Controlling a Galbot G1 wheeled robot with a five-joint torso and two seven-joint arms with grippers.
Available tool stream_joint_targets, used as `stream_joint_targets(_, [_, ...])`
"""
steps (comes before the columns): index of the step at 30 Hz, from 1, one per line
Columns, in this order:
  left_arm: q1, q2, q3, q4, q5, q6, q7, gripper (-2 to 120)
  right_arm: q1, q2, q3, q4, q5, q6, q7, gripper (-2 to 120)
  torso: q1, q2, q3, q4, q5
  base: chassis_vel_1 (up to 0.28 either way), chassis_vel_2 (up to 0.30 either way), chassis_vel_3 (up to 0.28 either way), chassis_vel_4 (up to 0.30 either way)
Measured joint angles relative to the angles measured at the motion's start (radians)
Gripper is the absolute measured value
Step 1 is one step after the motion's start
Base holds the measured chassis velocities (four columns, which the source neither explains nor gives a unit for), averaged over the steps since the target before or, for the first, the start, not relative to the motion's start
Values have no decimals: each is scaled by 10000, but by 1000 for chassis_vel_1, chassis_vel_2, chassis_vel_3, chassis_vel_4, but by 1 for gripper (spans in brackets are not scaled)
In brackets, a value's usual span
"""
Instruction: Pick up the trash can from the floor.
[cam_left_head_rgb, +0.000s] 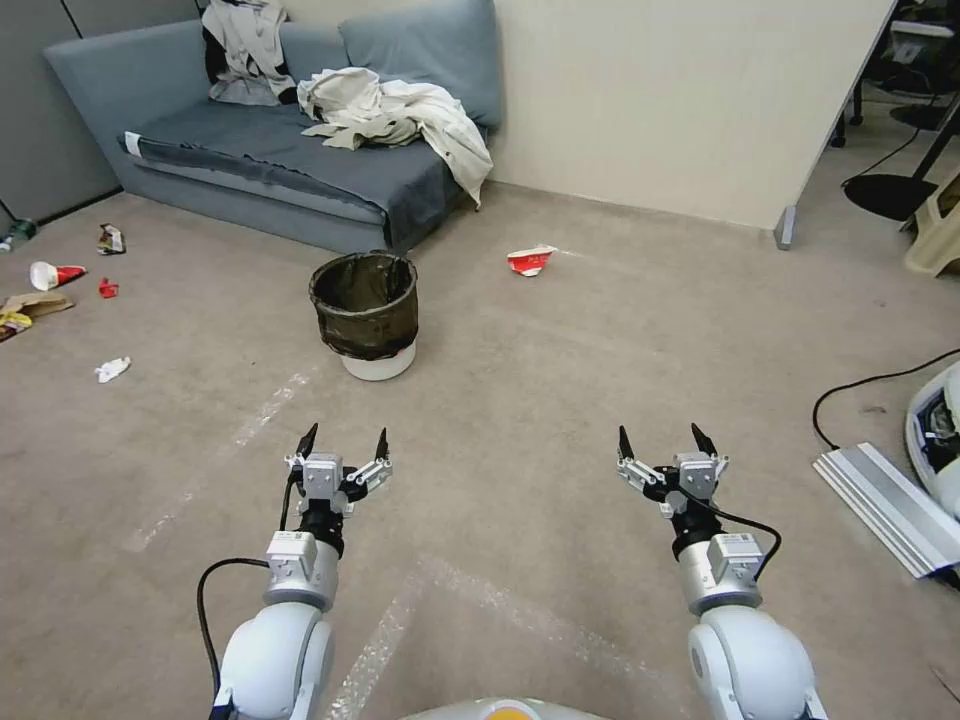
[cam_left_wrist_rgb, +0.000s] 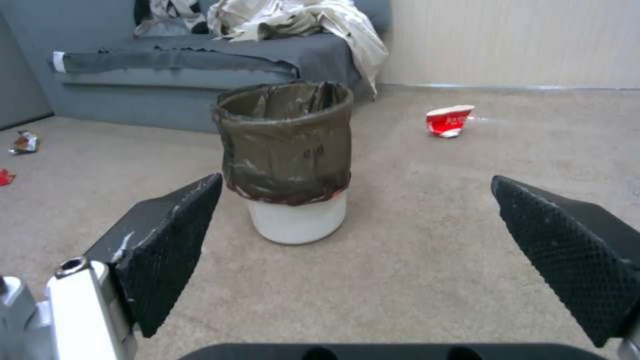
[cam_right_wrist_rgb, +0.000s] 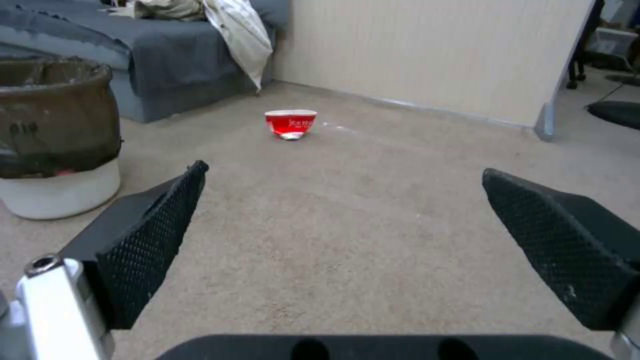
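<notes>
Head view: trash can (cam_left_head_rgb: 365, 315) stands upright on the floor (cam_left_head_rgb: 560, 370), just in front of the grey sofa (cam_left_head_rgb: 280, 150), ahead of the robot and a bit to its left. Dark bag folded over rim, white base showing below. Left gripper (cam_left_head_rgb: 340, 442) held low over the carpet, short of the can, fingers spread wide, nothing between them. Right gripper (cam_left_head_rgb: 660, 442) level with it on the right, also spread and empty, well apart from the can. Crumpled red-and-white cup (cam_left_head_rgb: 530, 260) lies right of the can, near the wall. More litter scattered far left. Pale cloth (cam_left_head_rgb: 400, 115) heaped on the sofa. Pale tape lines run across the carpet between the arms.

Left wrist view: trash can (cam_left_wrist_rgb: 287, 160) sits between the two black textured fingers (cam_left_wrist_rgb: 170, 245), farther off, not touched. Jaws wide apart. Cup (cam_left_wrist_rgb: 450, 120) beyond it, sofa (cam_left_wrist_rgb: 167, 75) behind.

Right wrist view: fingers (cam_right_wrist_rgb: 143, 245) wide apart over bare floor (cam_right_wrist_rgb: 347, 225). Trash can (cam_right_wrist_rgb: 57, 135) off to one side at the frame edge, clear of the gripper. Cup (cam_right_wrist_rgb: 291, 123) straight ahead, well away, near the wall.
</notes>
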Motion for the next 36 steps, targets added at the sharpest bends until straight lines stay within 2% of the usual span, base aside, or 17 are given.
stream_joint_targets(22, [15, 7, -9, -7, -8, 1, 0, 100, -12, 6, 0, 26, -5, -6, -4, 100, 0, 0, 0, 0, 0, 0, 0, 0, 0])
stream_joint_targets(25, [270, 181, -201, -747, -344, 193, -44, 100, -328, 151, 32, 778, -221, -175, -100, 100, 0, 0, 0, 1, 1, 0, 0, 0, 0])
stream_joint_targets(26, [270, 181, -201, -747, -344, 193, -44, 100, -328, 151, 32, 778, -221, -175, -100, 100, 0, 0, 0, 1, 1, 0, 0, 0, 0])
stream_joint_targets(30, [779, 510, -564, -2126, -1000, 616, -151, 100, -961, 440, 112, 2202, -638, -539, -293, 100, -2, 0, -1, 1, -2, 0, 0, 0, 0])
stream_joint_targets(31, [779, 510, -564, -2126, -1000, 616, -151, 100, -961, 440, 112, 2202, -638, -539, -293, 100, -2, 0, -1, 1, -2, 0, 0, 0, 0])
stream_joint_targets(34, [1147, 753, -839, -3137, -1480, 928, -232, 100, -1417, 656, 173, 3259, -942, -808, -429, 100, -2, 0, -1, 0, -1, 0, 0, 0, 0])
stream_joint_targets(36, [1239, 813, -906, -3387, -1597, 1004, -252, 100, -1533, 706, 186, 3520, -1019, -875, -465, 100, -1, 1, -2, 0, -1, 0, 0, 0, 0])
